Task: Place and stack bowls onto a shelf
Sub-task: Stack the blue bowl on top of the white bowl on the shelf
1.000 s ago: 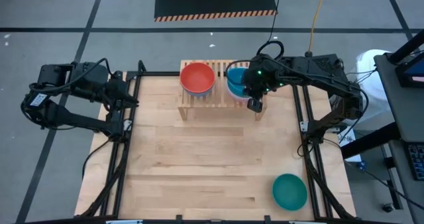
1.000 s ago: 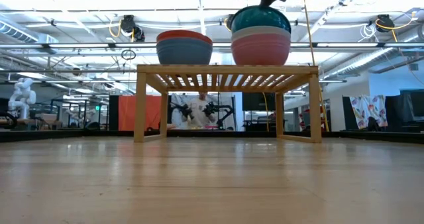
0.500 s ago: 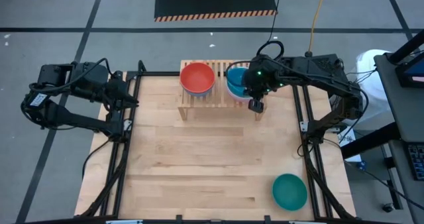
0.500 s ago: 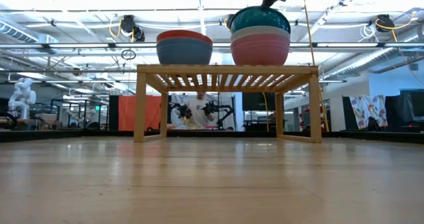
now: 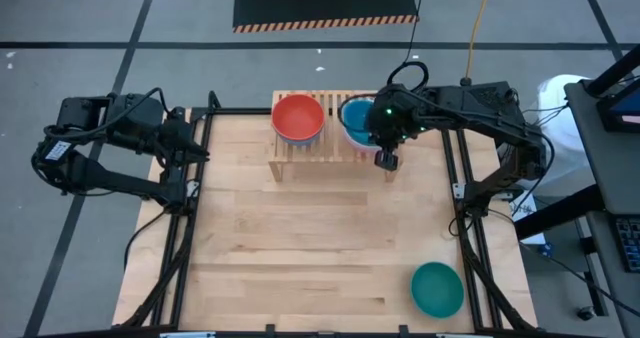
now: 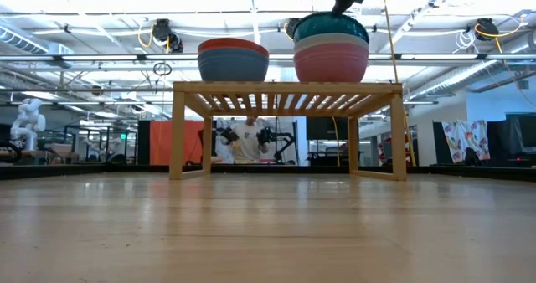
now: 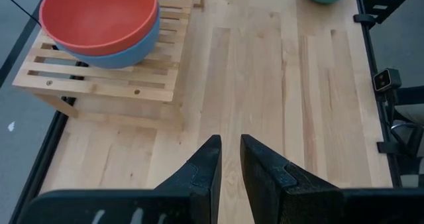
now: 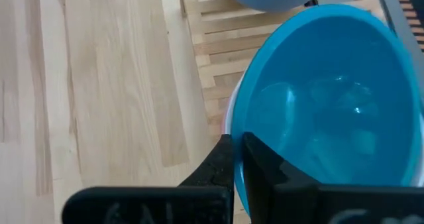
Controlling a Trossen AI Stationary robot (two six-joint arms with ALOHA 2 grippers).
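Observation:
On the light-wood shelf (image 5: 325, 146) (image 6: 285, 90) a red bowl (image 5: 298, 116) (image 7: 99, 15) sits nested in a blue one (image 6: 233, 65) at the left. At the right, a pink bowl (image 6: 330, 65) carries a white one (image 6: 330, 42) and, on top, a blue bowl (image 5: 354, 118) (image 8: 331, 98). My right gripper (image 5: 374, 133) (image 6: 342, 2) is shut on that top bowl's rim. A teal green bowl (image 5: 437, 289) stands on the table near the front right corner. My left gripper (image 7: 229, 158) waits at the table's left edge, slightly open and holding nothing. My right gripper pinches the top blue bowl's rim (image 8: 240, 128) on the side toward the table's front edge, one finger (image 8: 265, 161) inside the bowl and the other (image 8: 220, 159) outside. The fingers slant down from above. The bowl sits nested in the stack on the shelf.
The shelf stands at the table's far edge, with bare wooden tabletop (image 5: 300, 238) in front of it. Black frame rails (image 5: 185, 228) run along the left and right sides of the table.

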